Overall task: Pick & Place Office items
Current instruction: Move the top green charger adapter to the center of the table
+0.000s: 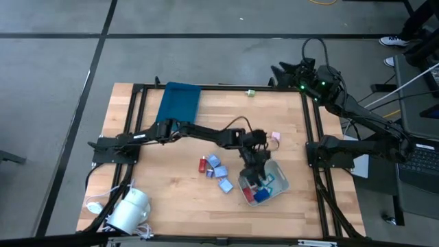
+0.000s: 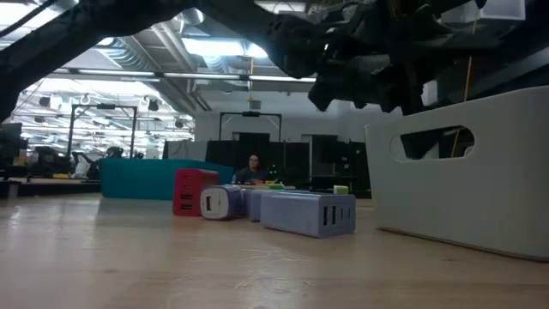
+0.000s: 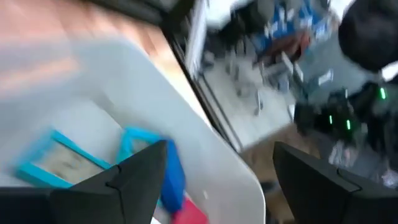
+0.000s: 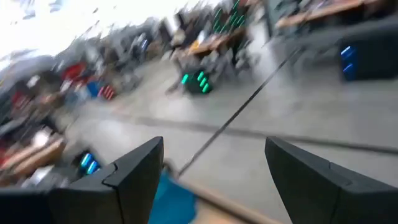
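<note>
My left gripper (image 3: 221,149) is open and hovers over the far-left part of the pale grey tray (image 1: 278,180), holding nothing. Inside the tray lie blue, light blue and red office items (image 3: 62,158). A cluster of red and light blue blocks (image 1: 216,171) rests flat on the wood left of the tray; the low view shows them as a red block (image 2: 193,190) and pale blue blocks (image 2: 309,210). A pink item (image 1: 276,137) lies beyond the tray, and a small green one (image 1: 252,91) sits at the far edge. My right gripper (image 4: 214,143) is open, parked high at the far right corner (image 1: 285,71).
The dark teal tray (image 1: 178,103) sits at the far left of the table. A white device with a cable (image 1: 130,209) occupies the near left corner. A black frame rail (image 1: 312,130) borders the table on the right. Bare wood lies between the block cluster and the near edge.
</note>
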`<action>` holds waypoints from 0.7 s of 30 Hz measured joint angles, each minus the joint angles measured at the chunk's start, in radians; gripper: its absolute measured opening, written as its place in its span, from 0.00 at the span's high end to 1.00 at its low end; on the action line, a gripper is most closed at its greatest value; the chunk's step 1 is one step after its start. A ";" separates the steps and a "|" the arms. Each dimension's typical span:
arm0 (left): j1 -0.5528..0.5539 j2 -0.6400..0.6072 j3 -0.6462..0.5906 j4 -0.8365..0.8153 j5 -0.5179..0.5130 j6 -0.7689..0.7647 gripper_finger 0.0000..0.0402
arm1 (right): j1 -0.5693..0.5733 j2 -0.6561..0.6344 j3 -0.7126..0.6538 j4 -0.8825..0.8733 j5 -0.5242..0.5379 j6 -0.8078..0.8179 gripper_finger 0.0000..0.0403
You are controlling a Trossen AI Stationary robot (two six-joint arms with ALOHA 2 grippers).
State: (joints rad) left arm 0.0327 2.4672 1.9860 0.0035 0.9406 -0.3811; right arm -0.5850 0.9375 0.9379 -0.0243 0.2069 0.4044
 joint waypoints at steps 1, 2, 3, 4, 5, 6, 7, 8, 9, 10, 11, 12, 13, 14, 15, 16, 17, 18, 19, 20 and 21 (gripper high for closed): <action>0.021 -0.009 0.002 0.022 0.001 -0.044 0.29 | -0.001 0.000 0.000 0.031 0.013 0.000 0.29; 0.045 -0.016 0.010 0.040 0.003 -0.080 0.29 | -0.001 0.000 0.000 0.063 0.006 -0.007 0.29; 0.070 -0.021 0.024 0.060 0.003 -0.108 0.30 | -0.001 0.000 0.000 0.099 -0.004 -0.020 0.29; 0.097 -0.038 0.034 0.058 0.011 -0.134 0.31 | -0.002 0.000 0.000 0.127 -0.017 -0.028 0.29; 0.126 -0.052 0.043 0.053 0.025 -0.144 0.32 | -0.004 0.000 0.000 0.150 -0.033 -0.039 0.29; 0.150 -0.063 0.061 0.063 0.022 -0.148 0.33 | -0.008 0.002 0.001 0.161 -0.048 -0.047 0.29; 0.180 -0.085 0.069 0.057 0.023 -0.150 0.34 | -0.015 0.003 0.004 0.151 -0.063 -0.054 0.29; 0.208 -0.107 0.078 0.055 0.022 -0.152 0.35 | -0.023 0.004 0.008 0.126 -0.077 -0.061 0.29; 0.235 -0.134 0.083 0.058 0.015 -0.150 0.36 | -0.034 0.005 0.016 0.095 -0.087 -0.075 0.29; 0.265 -0.161 0.086 0.059 0.014 -0.149 0.37 | -0.044 0.005 0.029 0.056 -0.092 -0.092 0.29; 0.295 -0.192 0.089 0.061 0.011 -0.149 0.38 | -0.056 0.005 0.044 0.021 -0.092 -0.111 0.29; 0.325 -0.223 0.089 0.051 0.012 -0.153 0.38 | -0.068 0.005 0.061 -0.015 -0.094 -0.135 0.29; 0.352 -0.251 0.089 0.051 0.013 -0.154 0.38 | -0.078 0.005 0.077 -0.046 -0.105 -0.155 0.29; 0.381 -0.281 0.089 0.045 0.014 -0.157 0.39 | -0.090 0.008 0.089 -0.070 -0.121 -0.175 0.29; 0.408 -0.310 0.088 0.039 0.014 -0.159 0.39 | -0.103 0.016 0.103 -0.088 -0.142 -0.190 0.29; 0.434 -0.341 0.088 0.034 0.013 -0.159 0.39 | -0.114 0.026 0.116 -0.120 -0.166 -0.211 0.29; 0.457 -0.376 0.087 0.024 0.013 -0.160 0.39 | -0.125 0.040 0.127 -0.163 -0.189 -0.242 0.29; 0.480 -0.411 0.087 0.019 0.012 -0.158 0.39 | -0.135 0.061 0.140 -0.215 -0.209 -0.277 0.29; 0.502 -0.451 0.087 0.008 0.012 -0.158 0.39 | -0.144 0.085 0.152 -0.275 -0.222 -0.314 0.29; 0.522 -0.490 0.087 -0.004 0.010 -0.157 0.39 | -0.151 0.114 0.160 -0.339 -0.233 -0.356 0.29; 0.541 -0.527 0.087 -0.014 0.001 -0.149 0.39 | -0.159 0.148 0.164 -0.398 -0.240 -0.399 0.29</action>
State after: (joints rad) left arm 0.5738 1.9399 2.0731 -0.0105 0.9415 -0.5306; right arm -0.7443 1.0858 1.1023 -0.4227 -0.0334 0.0052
